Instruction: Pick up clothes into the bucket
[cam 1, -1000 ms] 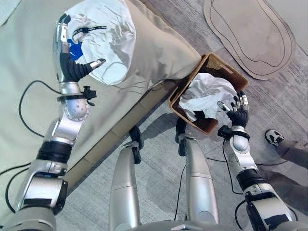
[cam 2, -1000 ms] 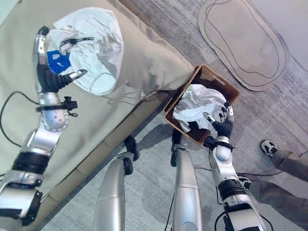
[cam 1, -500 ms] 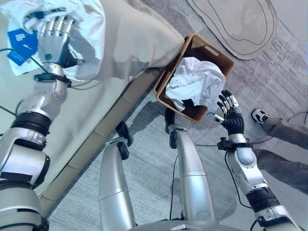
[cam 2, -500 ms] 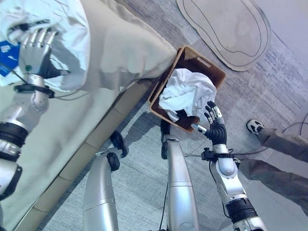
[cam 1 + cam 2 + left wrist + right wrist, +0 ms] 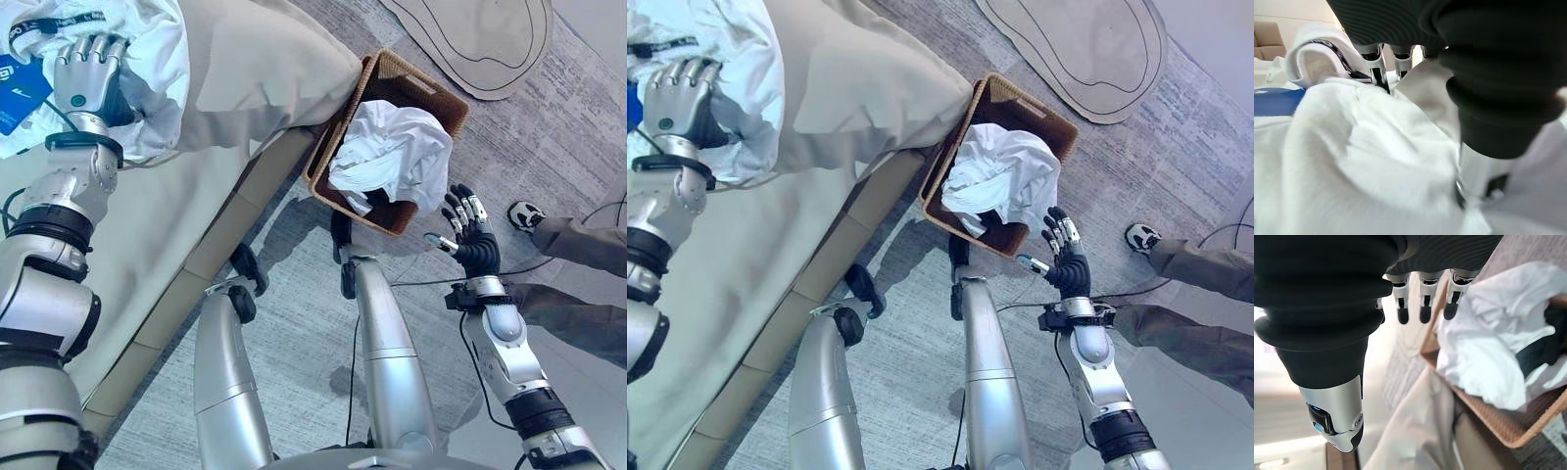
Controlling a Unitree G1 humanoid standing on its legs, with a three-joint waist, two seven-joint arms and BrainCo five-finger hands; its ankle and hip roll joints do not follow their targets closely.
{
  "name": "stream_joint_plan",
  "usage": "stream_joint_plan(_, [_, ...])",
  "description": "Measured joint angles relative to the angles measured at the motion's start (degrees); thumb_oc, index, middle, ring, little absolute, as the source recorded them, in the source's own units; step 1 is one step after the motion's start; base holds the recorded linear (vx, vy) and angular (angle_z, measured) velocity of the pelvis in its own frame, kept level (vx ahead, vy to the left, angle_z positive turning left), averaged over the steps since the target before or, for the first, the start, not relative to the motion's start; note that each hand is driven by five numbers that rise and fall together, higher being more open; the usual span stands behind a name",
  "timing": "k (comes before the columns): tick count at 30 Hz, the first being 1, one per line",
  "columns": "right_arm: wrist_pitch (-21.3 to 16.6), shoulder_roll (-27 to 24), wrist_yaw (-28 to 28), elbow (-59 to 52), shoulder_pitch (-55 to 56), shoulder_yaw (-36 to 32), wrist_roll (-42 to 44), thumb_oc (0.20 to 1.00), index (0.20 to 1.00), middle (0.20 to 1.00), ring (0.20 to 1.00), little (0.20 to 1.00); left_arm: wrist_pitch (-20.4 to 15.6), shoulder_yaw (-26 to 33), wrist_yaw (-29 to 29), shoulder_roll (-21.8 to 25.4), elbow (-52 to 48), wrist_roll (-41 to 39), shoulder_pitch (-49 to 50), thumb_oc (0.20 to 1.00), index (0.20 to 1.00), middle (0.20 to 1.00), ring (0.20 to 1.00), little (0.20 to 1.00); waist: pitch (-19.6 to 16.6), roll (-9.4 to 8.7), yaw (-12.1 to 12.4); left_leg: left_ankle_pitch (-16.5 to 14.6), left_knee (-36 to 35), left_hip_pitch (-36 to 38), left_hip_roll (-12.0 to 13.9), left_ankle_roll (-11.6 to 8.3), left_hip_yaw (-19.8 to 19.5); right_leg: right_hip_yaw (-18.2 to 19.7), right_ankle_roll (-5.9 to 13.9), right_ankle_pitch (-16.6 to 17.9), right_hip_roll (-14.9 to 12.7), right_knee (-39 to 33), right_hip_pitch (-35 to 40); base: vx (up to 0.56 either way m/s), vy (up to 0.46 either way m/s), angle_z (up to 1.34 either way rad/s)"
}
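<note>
Lying on the beige sofa cover [image 5: 255,69] – white garment [image 5: 162,73], crumpled, dark-trimmed collar, blue tag. Left hand [image 5: 86,80] pressing on it, fingers curling into cloth. Right hand [image 5: 470,230] hovering spread beside wicker basket [image 5: 431,98] – crumpled white clothes [image 5: 392,152] sitting inside.

- L arm: stretched fwd and up, well left of wicker basket [image 5: 427,93]; wrist straight, back of hand up.
- L hand [image 5: 86,80]: palm down on white garment [image 5: 162,69], fingers dug into the cloth, curled round a fold.
- R arm: raised, forearm sloping fwd and down, just right of basket's near corner.
- R hand [image 5: 469,233]: empty, fingers straight and spread, thumb out toward basket, no contact.
</note>
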Motion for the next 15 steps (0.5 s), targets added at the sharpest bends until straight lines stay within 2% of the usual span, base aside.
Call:
stream_joint_plan(10, [0.00,0.00,-0.21,0.28,0.24,-1.20,0.44,1.000,1.000,1.000,1.000,1.000,-1.25,5.22,-0.07,-0.35,-8.14,0.00,6.66,0.200,0.200,0.200,0.200,0.200,-0.05,0.09,1.41,0.34,-1.75,2.31,-1.08,-0.13,-0.22,-0.57,-0.82,-0.59,-1.12,0.98,1.54,0.01,-0.007,0.05])
stream_joint_plan(14, [0.01,0.06,-0.47,0.59,-0.05,-1.32,0.34,1.000,1.000,1.000,1.000,1.000,-1.74,11.14,-0.09,-0.54,-16.26,0.01,15.75,0.200,0.200,0.200,0.200,0.200,-0.09,0.11,1.47,0.36,-3.27,5.24,-1.89,-0.13,-0.39,-0.86,-0.74,-1.31,-1.85,0.93,4.17,0.02,-0.015,0.09])
stream_joint_plan(15, [0.01,0.06,-0.70,1.09,-0.20,-1.37,0.16,1.000,1.000,1.000,1.000,1.000,-2.58,14.75,0.05,-1.07,-21.34,0.03,20.58,0.200,0.200,0.200,0.200,0.200,-0.09,0.12,1.56,0.38,-4.05,6.38,-2.15,-0.13,-0.38,-1.07,-0.77,-1.39,-2.15,0.34,5.19,0.01,-0.012,0.10])
